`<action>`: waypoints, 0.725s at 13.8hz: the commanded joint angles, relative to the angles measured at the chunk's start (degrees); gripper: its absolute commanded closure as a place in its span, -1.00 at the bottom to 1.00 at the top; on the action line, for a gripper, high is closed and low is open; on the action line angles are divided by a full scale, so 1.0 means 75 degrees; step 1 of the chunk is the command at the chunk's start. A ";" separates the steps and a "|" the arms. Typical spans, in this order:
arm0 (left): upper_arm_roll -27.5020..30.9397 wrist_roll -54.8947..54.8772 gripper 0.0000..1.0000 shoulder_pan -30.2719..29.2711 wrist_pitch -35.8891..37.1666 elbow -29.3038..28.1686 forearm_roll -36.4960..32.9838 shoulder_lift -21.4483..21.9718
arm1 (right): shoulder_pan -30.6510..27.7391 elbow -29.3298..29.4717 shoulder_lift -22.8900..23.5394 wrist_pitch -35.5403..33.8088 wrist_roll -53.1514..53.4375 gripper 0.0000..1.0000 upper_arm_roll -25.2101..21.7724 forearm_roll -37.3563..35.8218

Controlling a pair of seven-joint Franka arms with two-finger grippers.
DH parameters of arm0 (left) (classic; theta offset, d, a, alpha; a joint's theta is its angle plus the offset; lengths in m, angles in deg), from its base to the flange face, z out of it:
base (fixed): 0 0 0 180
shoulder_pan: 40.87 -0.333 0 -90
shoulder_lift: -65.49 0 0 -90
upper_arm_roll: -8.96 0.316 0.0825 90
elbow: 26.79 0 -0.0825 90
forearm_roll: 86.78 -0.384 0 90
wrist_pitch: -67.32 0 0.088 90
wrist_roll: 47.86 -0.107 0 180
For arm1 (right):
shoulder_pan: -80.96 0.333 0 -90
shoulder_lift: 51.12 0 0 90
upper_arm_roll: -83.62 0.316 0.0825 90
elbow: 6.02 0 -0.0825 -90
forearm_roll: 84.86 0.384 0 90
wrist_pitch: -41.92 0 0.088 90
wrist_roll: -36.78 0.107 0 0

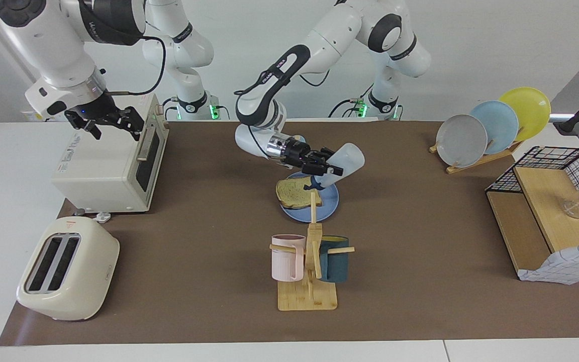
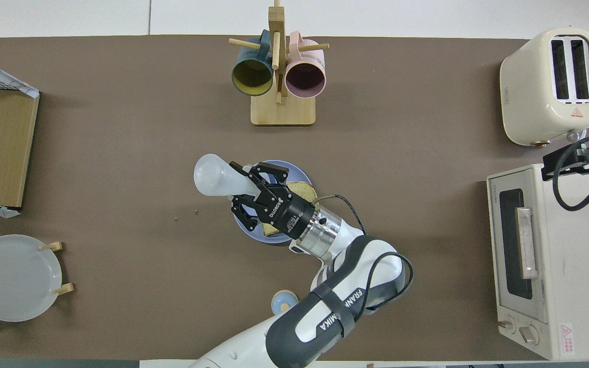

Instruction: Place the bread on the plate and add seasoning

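Observation:
The bread (image 1: 297, 193) lies on the blue plate (image 1: 328, 205) in the middle of the mat, nearer to the robots than the mug rack. My left gripper (image 1: 324, 168) is shut on the seasoning bottle (image 1: 345, 157). The bottle is tipped with its dark blue cap pointing down over the plate beside the bread. In the overhead view the left gripper (image 2: 247, 183) and its wrist cover much of the plate (image 2: 287, 167) and bread (image 2: 303, 190), and the bottle (image 2: 215, 179) juts out past the plate's rim. My right gripper (image 1: 114, 128) waits open above the toaster oven, holding nothing.
A wooden mug rack (image 1: 307, 266) with a pink and a dark blue mug stands farther from the robots than the plate. The toaster oven (image 1: 108, 161) and toaster (image 1: 68, 269) occupy the right arm's end. A plate rack (image 1: 490, 125) and wire shelf (image 1: 546, 216) fill the left arm's end. A small bell (image 2: 284, 302) sits near the left arm.

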 commanded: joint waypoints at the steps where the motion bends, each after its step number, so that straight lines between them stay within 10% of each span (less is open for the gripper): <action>1: 0.0092 -0.0121 1.00 0.0568 0.0252 0.0121 0.0345 0.0023 | -0.0074 -0.0191 -0.0137 0.0130 -0.0168 -1.00 0.0052 0.0104; 10: 0.0116 -0.0121 1.00 -0.1290 -0.0403 0.0097 -0.0495 -0.0047 | -0.0050 -0.0191 -0.0138 0.0130 -0.0168 -1.00 0.0052 0.0104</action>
